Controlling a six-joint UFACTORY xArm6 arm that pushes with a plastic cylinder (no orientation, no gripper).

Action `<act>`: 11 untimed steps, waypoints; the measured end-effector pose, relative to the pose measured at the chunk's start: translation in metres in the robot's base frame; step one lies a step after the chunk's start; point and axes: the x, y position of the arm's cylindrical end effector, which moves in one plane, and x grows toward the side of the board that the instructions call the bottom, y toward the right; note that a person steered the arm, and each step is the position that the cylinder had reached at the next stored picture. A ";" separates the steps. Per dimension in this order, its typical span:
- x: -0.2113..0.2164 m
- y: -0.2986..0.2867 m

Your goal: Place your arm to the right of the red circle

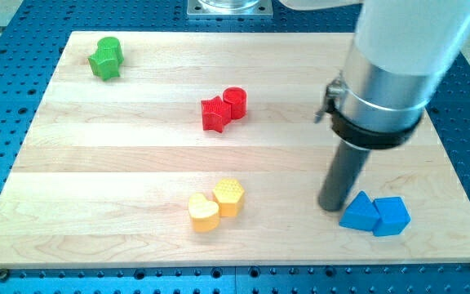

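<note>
The red circle (235, 102), a short red cylinder, stands near the middle of the wooden board (137, 163), touching a red star block (215, 114) on its left. My tip (333, 206) rests on the board far to the lower right of the red circle, just left of two blue blocks. The rod hangs from the arm's silver and white body (390, 73).
A blue triangle block (359, 214) and a blue cube-like block (391, 216) lie touching at the lower right. A yellow heart (203, 213) and a yellow hexagon (229, 196) touch at the bottom middle. A green block (105, 58) sits at the upper left.
</note>
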 end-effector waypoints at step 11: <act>-0.177 -0.014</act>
